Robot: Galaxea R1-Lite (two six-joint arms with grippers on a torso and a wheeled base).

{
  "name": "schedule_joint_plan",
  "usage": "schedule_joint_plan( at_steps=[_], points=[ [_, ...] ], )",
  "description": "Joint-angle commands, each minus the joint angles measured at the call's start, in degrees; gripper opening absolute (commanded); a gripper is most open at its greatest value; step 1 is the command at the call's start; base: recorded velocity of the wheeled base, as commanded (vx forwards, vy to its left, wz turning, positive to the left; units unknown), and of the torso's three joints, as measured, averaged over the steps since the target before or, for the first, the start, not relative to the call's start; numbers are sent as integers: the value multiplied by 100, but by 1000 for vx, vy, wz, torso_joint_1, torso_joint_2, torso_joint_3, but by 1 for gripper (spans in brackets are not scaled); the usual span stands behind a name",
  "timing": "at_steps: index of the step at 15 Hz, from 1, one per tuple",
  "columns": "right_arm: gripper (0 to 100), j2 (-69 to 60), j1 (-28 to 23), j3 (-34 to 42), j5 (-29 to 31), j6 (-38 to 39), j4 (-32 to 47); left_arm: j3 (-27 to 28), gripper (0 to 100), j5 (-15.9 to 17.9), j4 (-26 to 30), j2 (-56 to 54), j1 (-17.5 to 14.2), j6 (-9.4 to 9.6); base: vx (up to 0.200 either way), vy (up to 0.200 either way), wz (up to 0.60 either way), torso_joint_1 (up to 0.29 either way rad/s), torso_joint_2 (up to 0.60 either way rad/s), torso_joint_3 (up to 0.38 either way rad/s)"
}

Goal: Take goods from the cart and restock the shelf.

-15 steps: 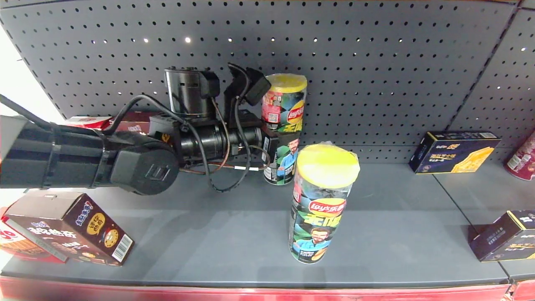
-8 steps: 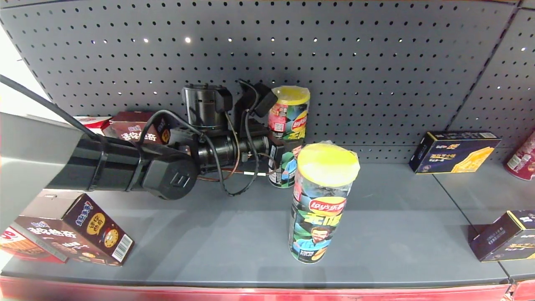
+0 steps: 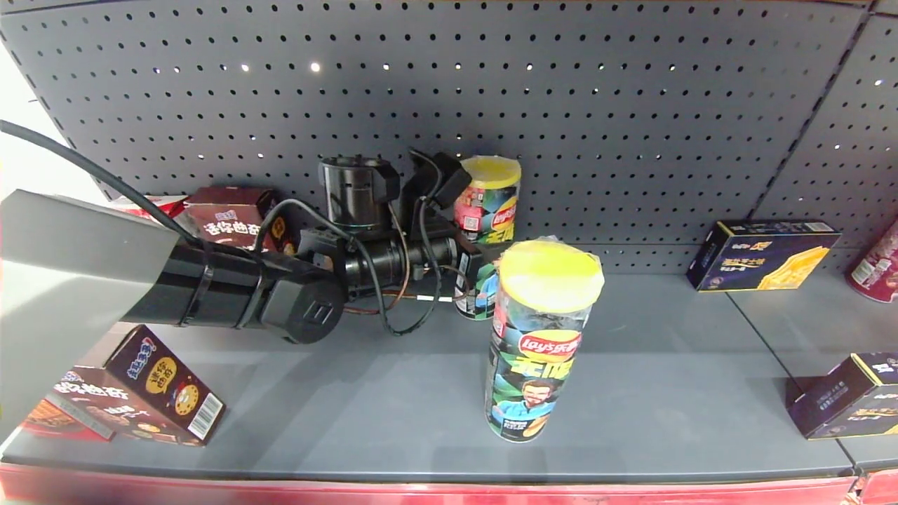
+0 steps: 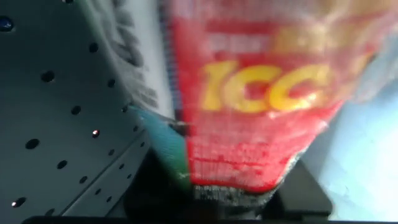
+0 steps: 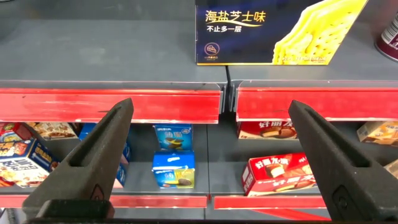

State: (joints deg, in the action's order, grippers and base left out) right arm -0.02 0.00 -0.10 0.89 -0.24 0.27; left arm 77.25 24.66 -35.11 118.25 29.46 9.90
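Shelf (image 3: 666,365), grey, backed by pegboard (image 3: 631,105).

Rear chip canister (image 3: 491,200): yellow lid, upright, near the pegboard, at 11 o'clock from the front chip canister (image 3: 537,351). Whether its base touches the shelf cannot be told.

Left gripper (image 3: 478,270): jaws opening around the rear chip canister's lower body from the 9 o'clock side; canister label (image 4: 261,112) close before the wrist camera.

Front chip canister: upright, mid-shelf, free-standing.

Cookie box (image 3: 151,389): brown, at 8 o'clock from the front canister.

Cracker box (image 3: 761,252): dark blue, at 2 o'clock.

Right gripper (image 5: 210,106): jaws spread wide, holding nothing, facing a red price rail (image 5: 93,102).
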Motion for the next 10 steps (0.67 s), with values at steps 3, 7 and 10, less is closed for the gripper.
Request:
schedule_joint_plan(
  at_steps=[3,7,10],
  points=[
    [100,2,0,1,-10,-2,0,-184,100,-67,-268,-100,7,-6,0,0,0,0,0,0],
    [100,2,0,1,-1,-2,0,-1160,100,-295,-805,-865,33,-6,0,0,0,0,0,0],
    [100,2,0,1,-1,-2,0,-2021,100,-770,-1244,-1278,68,3,0,0,0,0,0,0]
  ],
)
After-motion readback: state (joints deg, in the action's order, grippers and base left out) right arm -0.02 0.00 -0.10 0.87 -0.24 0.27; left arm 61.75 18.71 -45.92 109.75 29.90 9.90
